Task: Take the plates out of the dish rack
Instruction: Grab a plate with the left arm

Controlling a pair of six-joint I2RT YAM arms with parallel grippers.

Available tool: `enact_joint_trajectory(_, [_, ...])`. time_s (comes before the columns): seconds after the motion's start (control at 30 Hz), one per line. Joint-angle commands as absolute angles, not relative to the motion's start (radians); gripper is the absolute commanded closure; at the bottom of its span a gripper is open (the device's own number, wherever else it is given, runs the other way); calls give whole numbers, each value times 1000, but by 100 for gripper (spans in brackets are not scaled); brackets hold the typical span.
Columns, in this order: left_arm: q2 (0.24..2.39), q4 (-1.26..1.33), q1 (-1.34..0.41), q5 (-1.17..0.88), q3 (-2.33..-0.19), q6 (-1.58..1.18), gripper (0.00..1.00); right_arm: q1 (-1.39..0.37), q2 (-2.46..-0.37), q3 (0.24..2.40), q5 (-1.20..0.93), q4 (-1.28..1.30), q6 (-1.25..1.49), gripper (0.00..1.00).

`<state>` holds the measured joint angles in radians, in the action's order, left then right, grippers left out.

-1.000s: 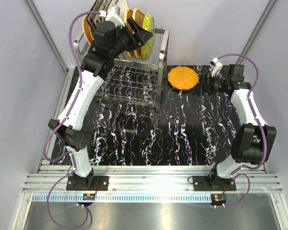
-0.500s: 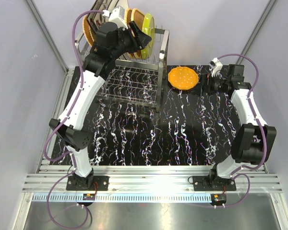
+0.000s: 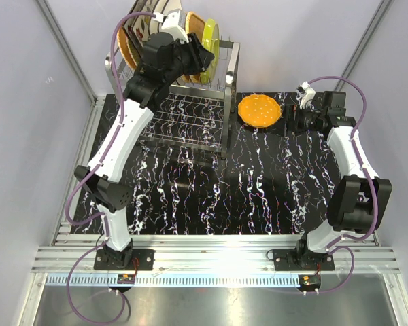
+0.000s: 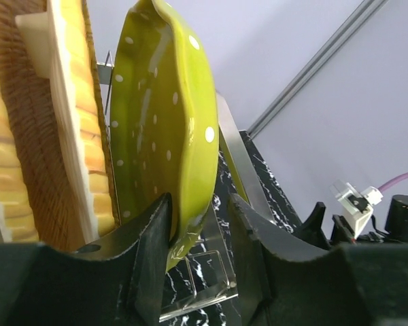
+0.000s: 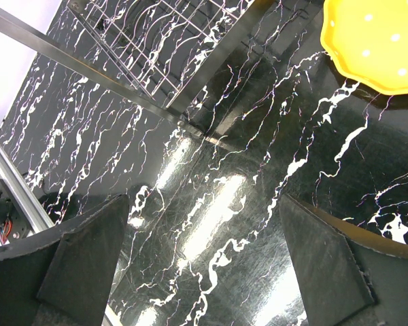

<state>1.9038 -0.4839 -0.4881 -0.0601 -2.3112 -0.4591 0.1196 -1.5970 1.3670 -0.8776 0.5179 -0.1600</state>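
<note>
green plate [image 4: 160, 136] stands on edge at the top right end of the rack [image 3: 226, 109], beside a wicker plate [image 4: 27, 136] | my left gripper [image 4: 198, 204]: jaws spread astride its lower rim, one side not touching | I judge it glazed, stiff, slippery, breakable: pinch rim deep | my right gripper [image 5: 200, 204]: spread, empty

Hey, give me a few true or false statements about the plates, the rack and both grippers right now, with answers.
1. The left gripper has its fingers either side of the green dotted plate's rim. True.
2. The right gripper holds a plate. False: it is open and empty above the table.
3. An orange dotted plate lies flat beside the dish rack. True.
4. The lower shelf is packed with plates. False: none shows there; they stand upright on top.
</note>
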Motion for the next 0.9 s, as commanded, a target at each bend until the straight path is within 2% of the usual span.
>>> enact_joint_trajectory(0.0, [1994,-488,-459,90,-2310,-345,59,117,-1559,1384,-902,491,-153,0])
enact_joint_trajectory(0.23, [2019,-483,-472,129,-2316,-292,69,118,-1557,1382,-902,492,-156,0])
enact_joint_trajectory(0.33, [2022,-482,-474,147,-2318,-265,80,117,-1557,1381,-902,492,-153,0])
enact_joint_trajectory(0.37, [2022,-479,-477,149,-2319,-255,88,118,-1559,1381,-903,492,-152,0])
enact_joint_trajectory(0.47, [2004,-445,-480,144,-2306,-233,100,118,-1557,1385,-904,492,-152,0])
enact_joint_trajectory(0.63, [1947,-350,-482,103,-2264,-230,100,118,-1554,1385,-904,495,-152,0])
enact_joint_trajectory(0.87, [1905,-265,-482,80,-2310,-262,100,118,-1555,1388,-907,495,-149,0])
